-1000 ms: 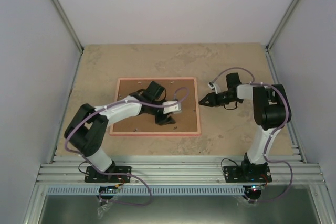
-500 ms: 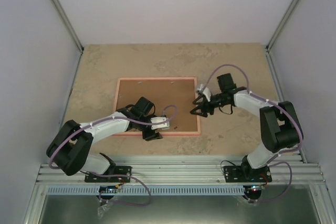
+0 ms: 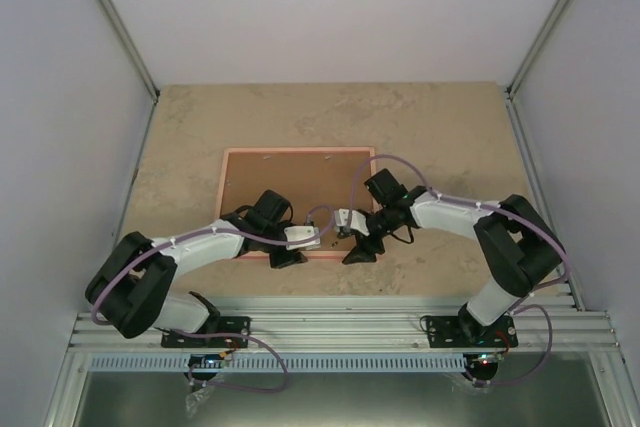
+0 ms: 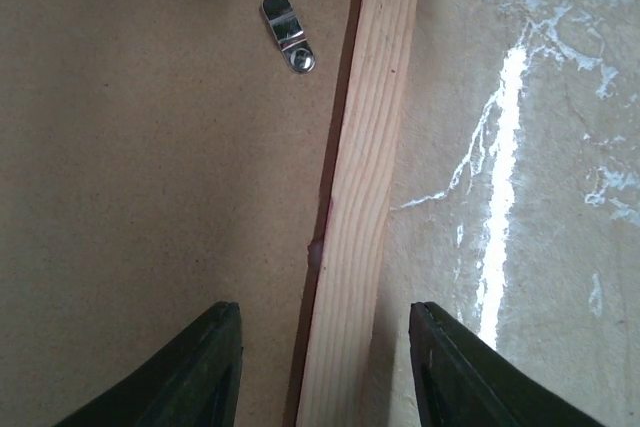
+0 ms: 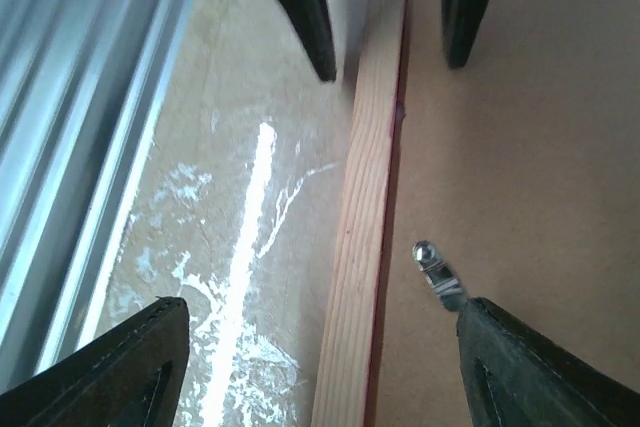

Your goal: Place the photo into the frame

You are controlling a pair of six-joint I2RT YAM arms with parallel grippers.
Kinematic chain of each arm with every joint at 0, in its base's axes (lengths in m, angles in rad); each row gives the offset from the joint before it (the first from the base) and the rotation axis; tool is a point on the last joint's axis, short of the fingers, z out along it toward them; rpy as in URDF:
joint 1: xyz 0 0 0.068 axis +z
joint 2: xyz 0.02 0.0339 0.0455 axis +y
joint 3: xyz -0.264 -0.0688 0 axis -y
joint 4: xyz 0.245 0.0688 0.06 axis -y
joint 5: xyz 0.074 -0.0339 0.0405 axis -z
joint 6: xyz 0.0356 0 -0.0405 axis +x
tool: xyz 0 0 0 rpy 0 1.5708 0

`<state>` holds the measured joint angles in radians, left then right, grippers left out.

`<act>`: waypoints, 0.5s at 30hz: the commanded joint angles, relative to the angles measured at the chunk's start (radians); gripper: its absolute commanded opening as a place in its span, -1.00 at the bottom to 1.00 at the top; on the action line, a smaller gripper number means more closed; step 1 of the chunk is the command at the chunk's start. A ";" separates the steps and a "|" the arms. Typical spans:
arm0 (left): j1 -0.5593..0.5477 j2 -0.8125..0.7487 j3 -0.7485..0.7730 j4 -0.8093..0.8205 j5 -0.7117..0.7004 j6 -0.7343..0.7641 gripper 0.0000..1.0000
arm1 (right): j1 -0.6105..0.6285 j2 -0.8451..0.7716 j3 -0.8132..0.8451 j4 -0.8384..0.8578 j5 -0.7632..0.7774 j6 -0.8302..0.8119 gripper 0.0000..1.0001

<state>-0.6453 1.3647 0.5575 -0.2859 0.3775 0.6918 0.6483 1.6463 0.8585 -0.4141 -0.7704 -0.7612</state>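
The table (image 3: 200, 117) has a beige, stone-patterned top with pale veins. In both wrist views it is glossy and carries a bright streak of reflected light. Plain pale walls close it in: a back wall (image 3: 330, 7) and one wall on each side, joined by slanting metal corner posts (image 3: 115, 22). A ribbed aluminium rail (image 3: 340, 327) runs along the near edge, where the two arm bases are bolted.

The frame (image 3: 300, 150) lies flat and back-up around the middle of the table, its pink rim surrounding a brown backing board (image 3: 300, 187). From the wrists, the back of its near rail is bare pale wood, with a thin pink line where it meets the board. A small metal turn clip (image 4: 287, 33) lies on the board just beside that rail.

Both grippers are at the frame's near rail, close together and facing each other. The left gripper (image 3: 285, 257) has its jaws moderately apart, one finger over the board and the other over the table, with the rail between them and a gap on either side. The right gripper (image 3: 358, 252) straddles the same rail with its jaws wide and nothing held.
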 commanded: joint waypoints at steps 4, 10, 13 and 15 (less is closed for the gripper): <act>-0.002 -0.029 -0.054 -0.001 -0.018 0.044 -0.15 | 0.069 -0.035 -0.106 0.161 0.266 0.027 0.48; 0.002 -0.080 -0.092 -0.015 -0.018 0.054 -0.20 | 0.110 -0.054 -0.155 0.267 0.393 0.018 0.49; 0.014 -0.074 -0.091 -0.003 -0.004 0.028 -0.20 | 0.122 -0.066 -0.170 0.274 0.394 -0.021 0.49; 0.018 -0.054 -0.083 0.002 0.003 0.020 -0.21 | 0.136 -0.066 -0.179 0.277 0.402 -0.050 0.49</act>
<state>-0.6403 1.2888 0.4835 -0.2615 0.3626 0.7250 0.7639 1.5936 0.7055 -0.1719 -0.4362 -0.7582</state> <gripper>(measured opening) 0.400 0.746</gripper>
